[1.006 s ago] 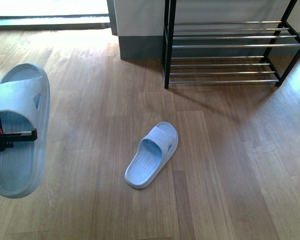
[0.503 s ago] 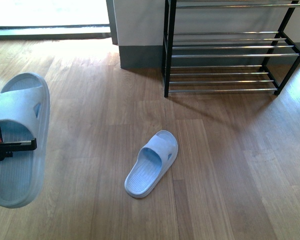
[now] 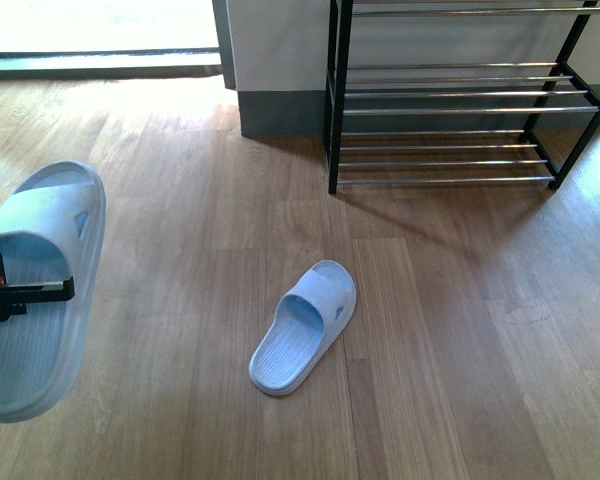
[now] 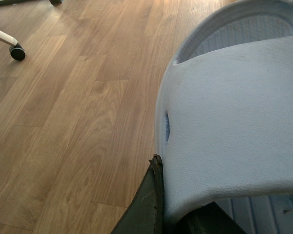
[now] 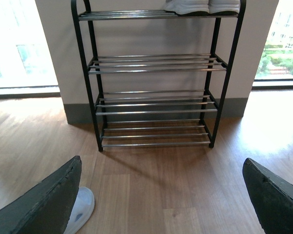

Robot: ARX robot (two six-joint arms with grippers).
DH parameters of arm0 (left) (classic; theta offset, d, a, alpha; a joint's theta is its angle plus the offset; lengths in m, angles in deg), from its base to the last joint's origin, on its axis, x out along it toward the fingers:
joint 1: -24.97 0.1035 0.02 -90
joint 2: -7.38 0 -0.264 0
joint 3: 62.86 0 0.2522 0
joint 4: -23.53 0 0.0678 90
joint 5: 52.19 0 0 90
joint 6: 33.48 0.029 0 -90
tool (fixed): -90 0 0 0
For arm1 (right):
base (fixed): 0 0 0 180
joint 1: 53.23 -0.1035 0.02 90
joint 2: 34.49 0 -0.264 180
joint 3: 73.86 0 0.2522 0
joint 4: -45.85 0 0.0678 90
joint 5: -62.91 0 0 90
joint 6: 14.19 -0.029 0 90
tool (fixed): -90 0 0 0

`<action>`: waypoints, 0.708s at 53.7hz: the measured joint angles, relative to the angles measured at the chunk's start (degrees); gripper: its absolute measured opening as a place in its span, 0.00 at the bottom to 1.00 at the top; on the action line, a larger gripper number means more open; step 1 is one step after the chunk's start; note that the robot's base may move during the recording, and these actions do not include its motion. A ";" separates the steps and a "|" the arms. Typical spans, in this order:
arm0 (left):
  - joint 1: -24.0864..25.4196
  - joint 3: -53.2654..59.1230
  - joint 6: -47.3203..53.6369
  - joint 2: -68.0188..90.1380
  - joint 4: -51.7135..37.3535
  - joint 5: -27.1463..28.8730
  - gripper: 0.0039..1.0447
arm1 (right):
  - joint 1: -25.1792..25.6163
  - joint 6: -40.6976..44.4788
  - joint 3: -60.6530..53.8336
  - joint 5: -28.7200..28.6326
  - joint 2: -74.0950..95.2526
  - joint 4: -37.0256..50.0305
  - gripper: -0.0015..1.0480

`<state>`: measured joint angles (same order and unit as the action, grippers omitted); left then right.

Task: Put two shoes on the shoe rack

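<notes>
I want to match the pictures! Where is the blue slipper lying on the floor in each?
Front view: floor slide, centre of the floor.
Left wrist view: not in it; only the held slide.
Right wrist view: just its end, before the shoe rack.
Shared landmark: that rack.

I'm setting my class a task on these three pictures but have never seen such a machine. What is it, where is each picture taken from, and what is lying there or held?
It is a robot with two arms, each ending in a two-fingered gripper. The wide picture comes from a camera on its body, looking ahead: a wooden floor, a black shoe rack, and one pale blue slide lying on the floor. At the left edge, the left gripper holds the other slide off the floor. The close-up of its strap is from the left wrist camera. The third is from the right wrist: the right gripper is open and empty, facing the rack, whose top shelf carries white-soled shoes.
</notes>
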<state>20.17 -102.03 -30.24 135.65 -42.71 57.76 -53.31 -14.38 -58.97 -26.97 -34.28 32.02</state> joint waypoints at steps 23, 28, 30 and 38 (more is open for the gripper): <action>-0.02 0.28 0.00 0.00 0.00 -0.02 0.01 | -0.02 0.00 0.00 0.00 0.00 0.00 0.91; -0.02 0.35 0.00 0.00 0.00 -0.04 0.01 | -0.02 0.00 0.00 0.02 0.00 0.00 0.91; -0.02 0.37 0.00 0.00 0.00 -0.02 0.01 | -0.02 0.00 0.00 0.02 0.00 0.00 0.91; -0.02 0.39 0.00 0.00 0.00 -0.02 0.01 | -0.02 0.00 0.00 0.02 0.00 0.00 0.91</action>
<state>20.15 -101.63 -30.24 135.65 -42.71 57.74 -53.33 -14.38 -58.97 -26.95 -34.28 32.02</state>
